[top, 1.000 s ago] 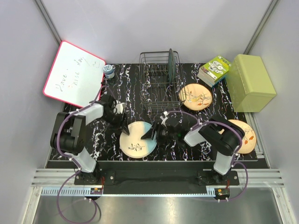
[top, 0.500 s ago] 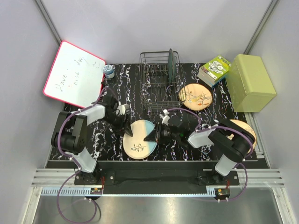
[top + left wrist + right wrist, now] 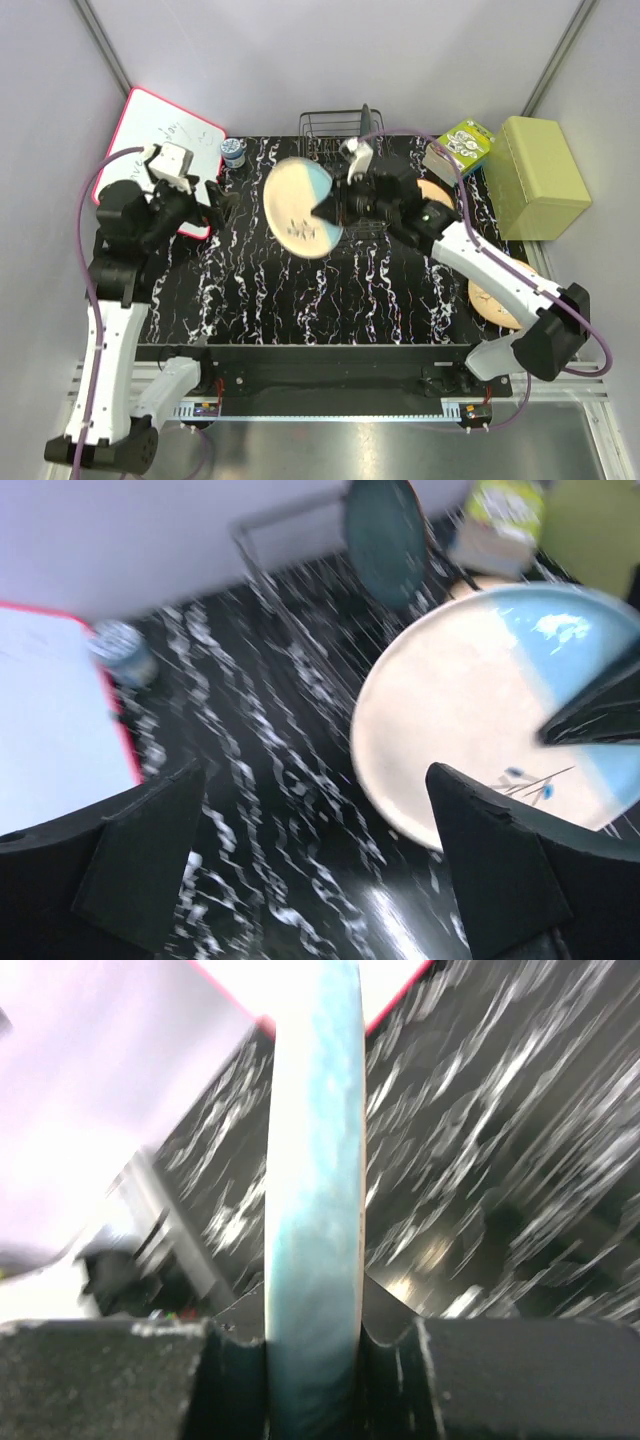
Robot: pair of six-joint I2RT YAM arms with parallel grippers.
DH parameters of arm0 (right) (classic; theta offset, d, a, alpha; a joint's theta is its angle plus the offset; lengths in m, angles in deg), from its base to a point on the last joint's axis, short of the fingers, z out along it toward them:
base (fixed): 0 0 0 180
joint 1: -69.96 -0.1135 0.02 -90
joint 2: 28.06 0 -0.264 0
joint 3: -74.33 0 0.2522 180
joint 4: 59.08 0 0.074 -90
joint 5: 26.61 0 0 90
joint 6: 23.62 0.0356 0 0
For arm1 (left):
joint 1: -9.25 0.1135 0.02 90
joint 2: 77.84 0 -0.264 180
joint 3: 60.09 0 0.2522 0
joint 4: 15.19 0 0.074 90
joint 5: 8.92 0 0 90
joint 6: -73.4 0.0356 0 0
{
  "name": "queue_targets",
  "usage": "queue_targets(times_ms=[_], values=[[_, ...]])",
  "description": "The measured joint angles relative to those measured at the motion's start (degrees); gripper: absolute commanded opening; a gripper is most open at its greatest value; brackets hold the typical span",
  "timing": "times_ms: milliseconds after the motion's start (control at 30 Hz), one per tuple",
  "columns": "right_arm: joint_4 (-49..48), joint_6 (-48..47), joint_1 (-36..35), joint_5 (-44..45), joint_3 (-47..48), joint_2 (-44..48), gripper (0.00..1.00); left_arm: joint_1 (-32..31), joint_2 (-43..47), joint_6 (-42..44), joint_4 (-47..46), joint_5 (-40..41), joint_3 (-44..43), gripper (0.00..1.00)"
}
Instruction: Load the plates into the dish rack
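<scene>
Overhead view of a black marbled table (image 3: 300, 300) with two robot arms and four plates in all. The right gripper (image 3: 328, 207) is clamped on the rim of one plate, the half beige, half light blue plate (image 3: 295, 205), holding it tilted on edge above the table, just in front of the dish rack (image 3: 322, 124). The one wire rack sits at 12 o'clock and is largely hidden by that plate and the arm. One dark blue-grey plate (image 3: 366, 120) stands upright in the rack. Two orange-tan plates lie flat on the table: one (image 3: 436, 190) at about 2 o'clock, partly covered by the right arm, the other (image 3: 490, 300) at about 4 o'clock under the same arm. The left gripper (image 3: 315, 780) hangs at 10 o'clock, jaws spread wide and empty, apart from the held plate. Also one whiteboard (image 3: 150, 125) at 10 o'clock, what looks like one small tin (image 3: 233, 152) beside it, one green box (image 3: 540, 175) and one book (image 3: 462, 145) at 2 o'clock.
</scene>
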Motion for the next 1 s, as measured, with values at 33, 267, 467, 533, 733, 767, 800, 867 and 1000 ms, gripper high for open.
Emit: queue_targets(times_ms=[33, 267, 467, 533, 733, 767, 800, 867, 1000], values=[[2.05, -2.86, -0.22, 2.14, 4.15, -0.44, 0.00, 0.00, 1.70, -0.02, -1.62, 2.32, 0.13, 0.99], [0.66, -18.88, 0.22, 25.79, 28.30, -13.84, 0.00, 0.02, 3.76, -2.51, -5.05, 13.33, 4.50, 0.99], [-1.49, -25.42, 3.10, 42.60, 44.41, -33.42, 0.00, 3.30, 4.92, -5.38, -5.25, 14.49, 7.26, 0.99], [-1.38, -26.77, 4.02, 46.58, 46.95, -38.21, 0.00, 3.61, 5.75, -5.68, -5.22, 14.49, 7.43, 0.99], [2.54, -30.01, 5.77, 54.69, 58.80, -50.66, 0.00, 3.74, 7.48, -6.47, -5.81, 14.45, 7.52, 0.99], [4.42, -29.97, 6.01, 55.52, 63.39, -53.27, 0.00, 3.80, 7.58, -6.54, -5.97, 14.38, 7.74, 0.99], [5.97, -29.90, 6.25, 55.93, 68.13, -55.95, 0.00, 3.91, 7.78, -6.67, -6.19, 14.32, 8.22, 0.99], [7.08, -29.79, 6.75, 56.70, 74.97, -59.65, 0.00, 4.15, 8.24, -6.86, -6.19, 14.19, 9.35, 0.99], [7.45, -29.83, 7.63, 57.64, 77.31, -60.70, 0.00, 4.46, 8.31, -7.15, -5.84, 13.94, 10.56, 0.99]])
